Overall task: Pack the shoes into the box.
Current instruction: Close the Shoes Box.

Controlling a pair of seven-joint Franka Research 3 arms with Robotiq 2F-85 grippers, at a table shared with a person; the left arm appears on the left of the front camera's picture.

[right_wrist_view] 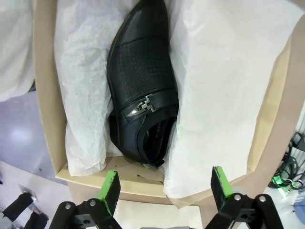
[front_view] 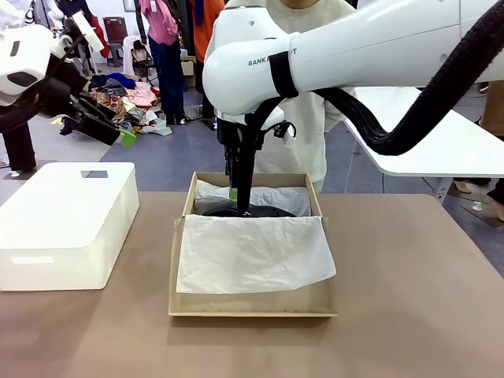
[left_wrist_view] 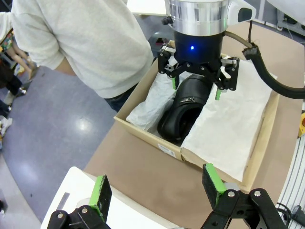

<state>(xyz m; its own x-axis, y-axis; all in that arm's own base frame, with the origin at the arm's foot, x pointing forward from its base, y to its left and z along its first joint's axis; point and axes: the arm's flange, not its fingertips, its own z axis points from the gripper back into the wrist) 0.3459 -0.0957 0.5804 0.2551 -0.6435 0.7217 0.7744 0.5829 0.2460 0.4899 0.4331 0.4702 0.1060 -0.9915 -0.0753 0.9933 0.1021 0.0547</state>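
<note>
One black shoe (right_wrist_view: 140, 81) lies in the box (front_view: 252, 305), bedded between folds of white tissue paper (front_view: 252, 252) near the far wall. We hang our right gripper (left_wrist_view: 196, 88) just above it, jaws spread and empty. Our left gripper (left_wrist_view: 155, 179) hovers off to the side, likewise released, holding nothing.

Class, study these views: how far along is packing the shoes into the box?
Done: one shoe lies in the box, bedded in white tissue. In hand: the right gripper hangs over it, fingers open, gripping nothing; the left gripper is open and empty off to the side. Left: its partner, unless the tissue hides it, then probably closing the box.
</note>
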